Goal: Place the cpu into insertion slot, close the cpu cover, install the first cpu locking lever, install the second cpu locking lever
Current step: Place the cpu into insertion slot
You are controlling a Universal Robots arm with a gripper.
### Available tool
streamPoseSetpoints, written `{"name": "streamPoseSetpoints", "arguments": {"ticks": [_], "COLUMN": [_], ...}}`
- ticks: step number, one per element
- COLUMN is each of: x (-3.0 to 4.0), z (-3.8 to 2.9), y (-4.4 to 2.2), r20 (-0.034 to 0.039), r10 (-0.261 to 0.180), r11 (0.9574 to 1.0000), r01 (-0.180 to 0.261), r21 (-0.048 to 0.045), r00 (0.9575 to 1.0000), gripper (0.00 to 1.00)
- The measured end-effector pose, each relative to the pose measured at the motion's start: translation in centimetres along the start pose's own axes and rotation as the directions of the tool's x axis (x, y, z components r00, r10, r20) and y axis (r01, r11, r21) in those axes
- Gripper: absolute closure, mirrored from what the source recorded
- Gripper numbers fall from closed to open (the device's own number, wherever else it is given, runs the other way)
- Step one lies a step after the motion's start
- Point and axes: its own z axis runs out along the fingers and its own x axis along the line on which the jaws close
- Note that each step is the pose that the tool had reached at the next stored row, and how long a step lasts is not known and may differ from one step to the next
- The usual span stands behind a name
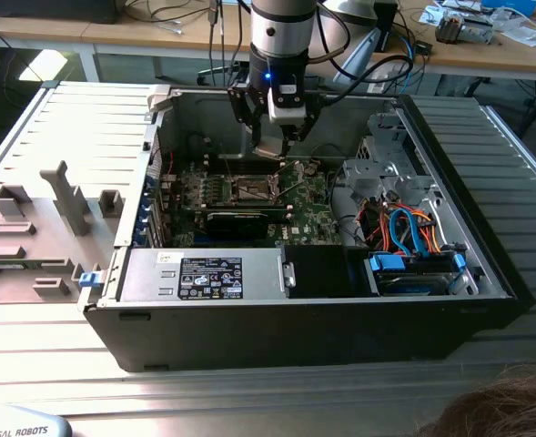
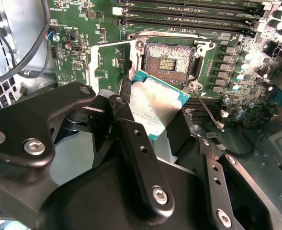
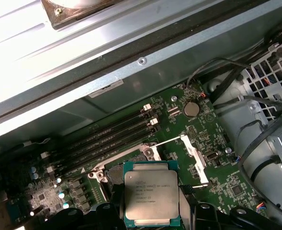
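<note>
So in the exterior view the arm (image 1: 281, 27) runs off the top edge, and the slot (image 1: 249, 189) is way too small to show any detail. Whatever sits in the claw (image 1: 272, 146) there, can't tell. In the second wrist view the claw's black body covers the board (image 2: 83, 28) under it, plus one corner of the cpu (image 2: 155, 108) and the near end of the cover (image 2: 107, 52). In the first wrist view the cpu hides most of the slot.

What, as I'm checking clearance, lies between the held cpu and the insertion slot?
Nothing: the second wrist view shows bare air between cpu and insertion slot.
</note>
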Motion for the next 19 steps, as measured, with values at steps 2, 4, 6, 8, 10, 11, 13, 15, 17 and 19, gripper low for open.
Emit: {"name": "streamPoseSetpoints", "arguments": {"ticks": [2,4,6,8,10,11,13,15,17,19], "x": [0.0,0.0,0.0,0.0,0.0,0.0,0.0,0.0,0.0,0.0], "z": [0.0,0.01,0.02,0.02,0.03,0.03,0.04,0.05,0.05,0.06], "y": [0.0,0.0,0.0,0.0,0.0,0.0,0.0,0.0,-0.01,-0.01], "r20": [0.0001,0.0003,0.0004,0.0004,0.0005,0.0007,0.0007,0.0009,0.001,0.0011], "r10": [0.002,0.003,0.004,0.005,0.007,0.007,0.009,0.01,0.012,0.013], "r11": [1.0,1.0,1.0,1.0,1.0,1.0,1.0,0.9999,0.9999,0.9999], "r01": [-0.002,-0.003,-0.004,-0.005,-0.007,-0.007,-0.009,-0.01,-0.012,-0.013], "r21": [0.0,-0.0001,-0.0001,-0.0001,-0.0001,-0.0001,-0.0002,-0.0002,-0.0002,-0.0003], "r00": [1.0,1.0,1.0,1.0,1.0,1.0,1.0,0.9999,0.9999,0.9999], "gripper": [0.46,0.46,0.46,0.46,0.46,0.46,0.46,0.46,0.46,0.46]}}
